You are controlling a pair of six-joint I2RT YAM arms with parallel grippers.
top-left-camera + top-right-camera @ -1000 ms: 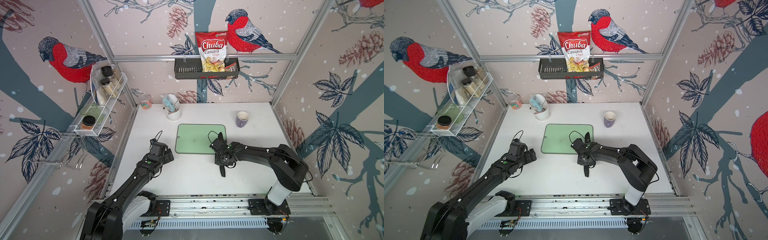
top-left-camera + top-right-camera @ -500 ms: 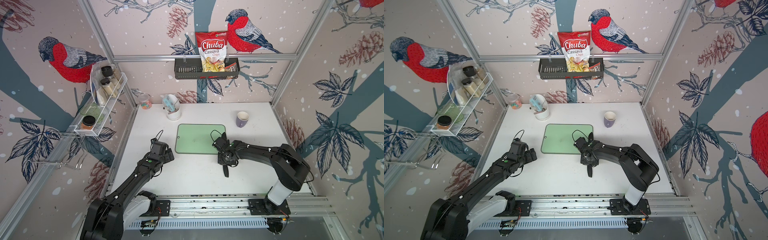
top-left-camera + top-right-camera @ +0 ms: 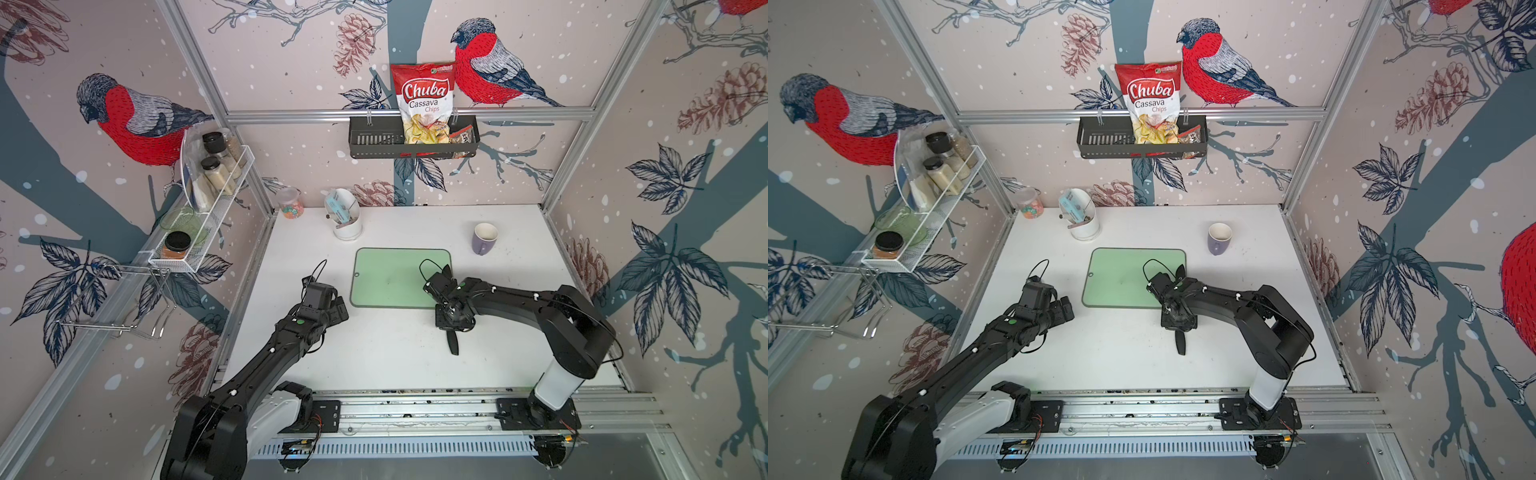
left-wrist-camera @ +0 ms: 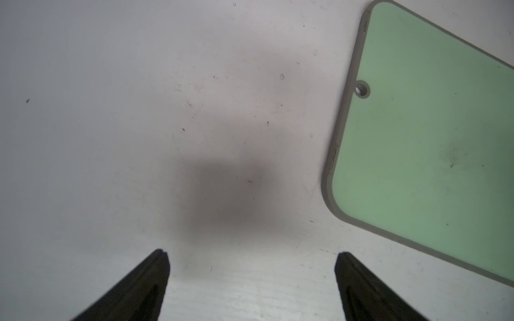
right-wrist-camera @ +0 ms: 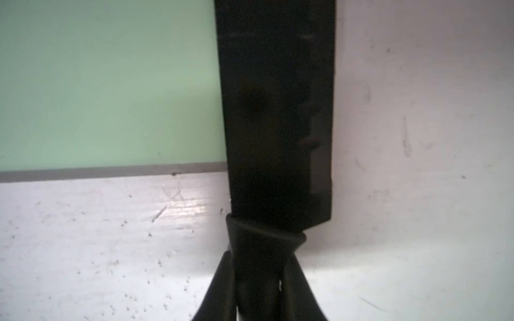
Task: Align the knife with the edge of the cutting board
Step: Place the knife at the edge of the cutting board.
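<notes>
The knife (image 5: 278, 111) is clamped at the handle by the right gripper (image 5: 258, 266), with the blade over the right short edge of the cutting board (image 3: 395, 278). The left gripper (image 4: 251, 255) is held with jaws apart over the table (image 3: 395, 353), left of the board.

- You're looking at a mock kitchen inside a lab test cell, with an aluminium frame (image 3: 291, 116) and bullfinch-print walls (image 3: 137, 120).
- Spice rack (image 3: 183, 262), chips bag (image 3: 426, 99), mug (image 3: 483, 239) and cutting board (image 3: 390, 274) say kitchen.
- Robot arms (image 3: 519, 297) on a rail (image 3: 415, 409) say lab.

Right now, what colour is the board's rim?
Dark grey rim around the pale green board; clearest in the left wrist view.
</notes>
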